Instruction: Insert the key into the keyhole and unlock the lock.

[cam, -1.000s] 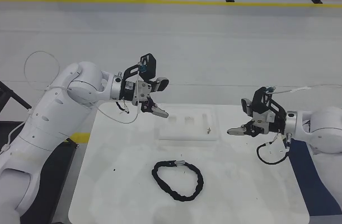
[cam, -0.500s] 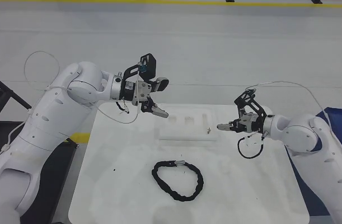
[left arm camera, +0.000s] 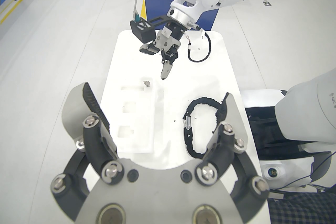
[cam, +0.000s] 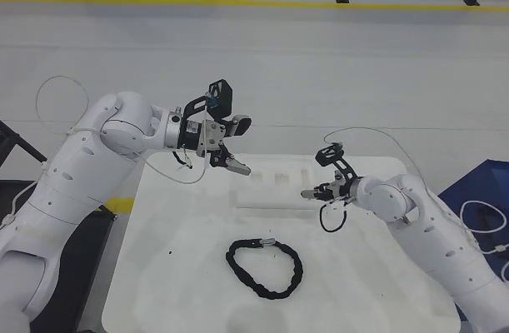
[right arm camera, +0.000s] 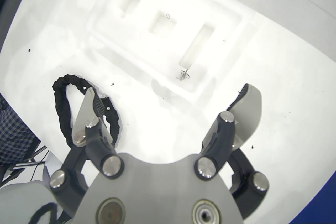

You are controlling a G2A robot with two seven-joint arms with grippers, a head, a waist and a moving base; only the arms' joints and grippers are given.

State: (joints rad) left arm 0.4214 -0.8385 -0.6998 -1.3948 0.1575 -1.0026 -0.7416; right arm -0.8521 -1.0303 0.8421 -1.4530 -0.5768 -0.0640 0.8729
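The white table (cam: 196,275) stands on a pale grey floor (cam: 321,75), and both my claws hang over its far half. A white foam tray (cam: 266,196) with three cut-out pockets lies there.

My right claw (cam: 308,195) is low over the end of the tray, released, with its jaws spread wide and nothing in them. From its wrist, the right claw (right arm camera: 168,93) points at the key (right arm camera: 183,74), which is small and metal. The key lies just ahead of the fingertips on the foam, at the end of the long narrow pocket. I am not touching it. From the other wrist, the tip of this right claw (left arm camera: 165,72) is just beside the key (left arm camera: 146,83).

My left claw (cam: 237,166) is raised over the opposite end of the tray, well apart from the key (cam: 309,193). It is released too, jaws wide and empty. Looking along the left claw (left arm camera: 157,96), the tray runs straight ahead between the fingers.

The lock (cam: 265,266) is a black braided cable loop with a short metal barrel at its closure. It lies flat on the bare table, off the tray on the side towards my body and apart from both claws. It sits behind and to one side of my right claw's fingers (right arm camera: 90,104).
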